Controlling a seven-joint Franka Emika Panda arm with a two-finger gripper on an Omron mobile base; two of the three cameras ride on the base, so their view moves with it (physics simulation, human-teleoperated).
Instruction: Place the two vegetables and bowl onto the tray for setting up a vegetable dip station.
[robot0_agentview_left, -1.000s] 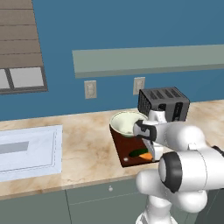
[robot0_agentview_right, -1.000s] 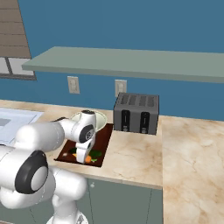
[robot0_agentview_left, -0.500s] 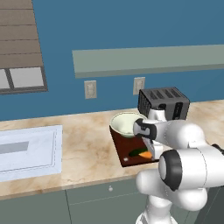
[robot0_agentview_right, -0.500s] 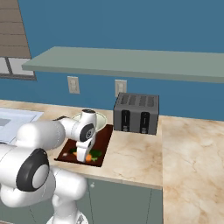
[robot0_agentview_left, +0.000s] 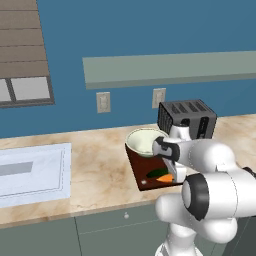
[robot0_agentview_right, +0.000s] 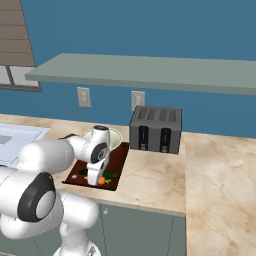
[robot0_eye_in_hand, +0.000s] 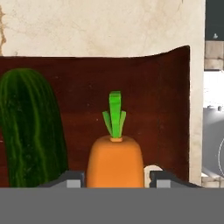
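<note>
Hand view: the carrot (robot0_eye_in_hand: 115, 160) lies on the tray (robot0_eye_in_hand: 153, 100) between the spread fingers of the end effector (robot0_eye_in_hand: 115, 179), ungripped, with the cucumber (robot0_eye_in_hand: 30, 131) alongside. The bowl (robot0_agentview_left: 145, 141) occupies the tray's far end, near the toaster (robot0_agentview_left: 187, 118).

Carrot (robot0_eye_in_hand: 115, 162): orange body, bright green leafy tip. Cucumber (robot0_eye_in_hand: 31, 127): dark green with lighter green streaks. Tray (robot0_eye_in_hand: 153, 109): dark reddish-brown, faint wood grain. Bowl (robot0_agentview_left: 144, 140): pale green-white. Desk (robot0_agentview_left: 100, 170): beige marbled with tan veining. Toaster (robot0_agentview_right: 156, 130): dark grey-black. Wall (robot0_agentview_right: 150, 30): deep blue.
</note>
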